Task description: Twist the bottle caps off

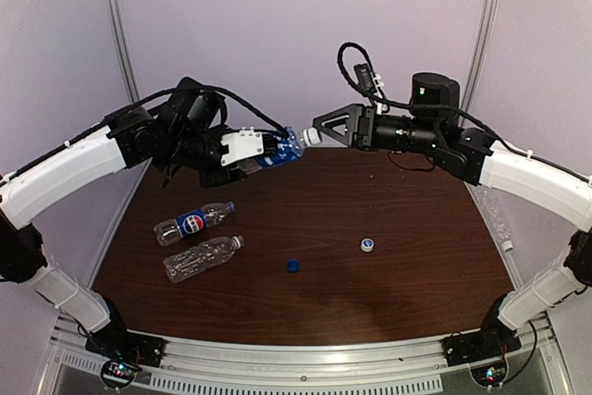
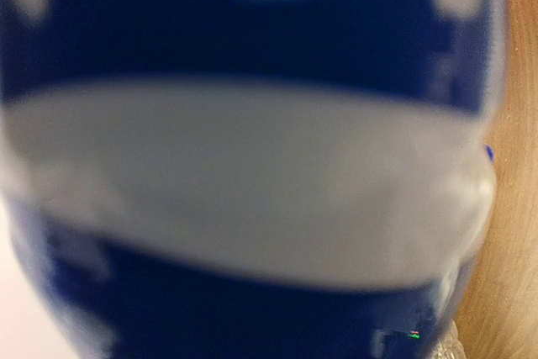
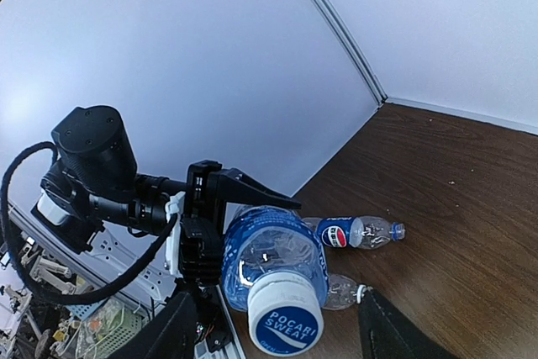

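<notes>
A blue-labelled bottle (image 2: 252,182), its label blurred into blue and white bands, filled the left wrist view. It was pinched in the left gripper (image 1: 268,153) and held level above the far side of the table (image 1: 416,228). Its white cap (image 3: 284,313), printed Pocari Sweat in white on a blue top, sat on the neck between the right gripper's (image 3: 286,334) spread fingers, which stood clear of it on both sides.

Held bottle (image 3: 273,245): I'm seeing clear plastic, blue label, white marks.
Screwed-on cap (image 3: 286,319): I'm reading white sides, blue top, white lettering.
Pepsi bottle (image 1: 192,223): I'm seeing blue label, red-white-blue roundel.
Bare bottle (image 1: 199,259): I'm seeing clear plastic, white cap.
Loose dark cap (image 1: 293,265): I'm seeing dark blue.
Loose pale cap (image 1: 367,244): I'm seeing white.
Table (image 1: 416,219): I'm seeing dark brown wood grain.
</notes>
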`<state>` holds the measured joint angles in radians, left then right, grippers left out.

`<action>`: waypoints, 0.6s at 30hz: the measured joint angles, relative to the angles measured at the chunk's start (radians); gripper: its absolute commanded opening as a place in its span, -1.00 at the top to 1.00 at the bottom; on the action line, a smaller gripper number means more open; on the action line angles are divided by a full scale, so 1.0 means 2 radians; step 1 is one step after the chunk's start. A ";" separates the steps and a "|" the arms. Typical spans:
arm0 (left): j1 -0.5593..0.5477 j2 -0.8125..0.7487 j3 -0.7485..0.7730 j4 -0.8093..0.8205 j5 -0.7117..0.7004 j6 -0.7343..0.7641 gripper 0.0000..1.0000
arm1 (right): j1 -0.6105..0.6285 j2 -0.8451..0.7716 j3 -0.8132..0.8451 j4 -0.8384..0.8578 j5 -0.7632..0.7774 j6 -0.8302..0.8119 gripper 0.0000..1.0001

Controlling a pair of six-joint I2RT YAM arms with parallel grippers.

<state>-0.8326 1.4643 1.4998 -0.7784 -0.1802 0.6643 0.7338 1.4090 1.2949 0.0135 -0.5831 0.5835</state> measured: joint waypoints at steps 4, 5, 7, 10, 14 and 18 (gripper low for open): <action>0.000 0.000 0.000 0.000 -0.001 0.001 0.23 | 0.000 0.002 0.000 -0.001 -0.001 0.000 -0.34; 0.000 0.000 0.000 0.000 -0.001 0.001 0.23 | 0.000 0.002 0.000 -0.001 -0.002 0.000 -0.35; 0.000 0.000 0.000 0.000 -0.001 0.001 0.23 | 0.000 0.004 0.000 -0.001 -0.005 0.001 -0.34; 0.000 0.000 0.000 0.000 -0.001 0.001 0.23 | 0.000 0.009 0.000 -0.004 -0.009 0.002 -0.26; 0.000 0.000 0.000 0.000 -0.001 0.002 0.23 | 0.000 0.018 0.000 -0.011 -0.013 0.005 0.00; 0.000 0.000 -0.001 0.000 -0.002 0.002 0.23 | 0.000 0.019 -0.001 -0.012 -0.019 0.009 0.17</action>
<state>-0.8333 1.4643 1.4979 -0.7784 -0.1833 0.6693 0.7338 1.4471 1.2930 -0.0097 -0.6205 0.6014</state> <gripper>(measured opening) 0.489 0.454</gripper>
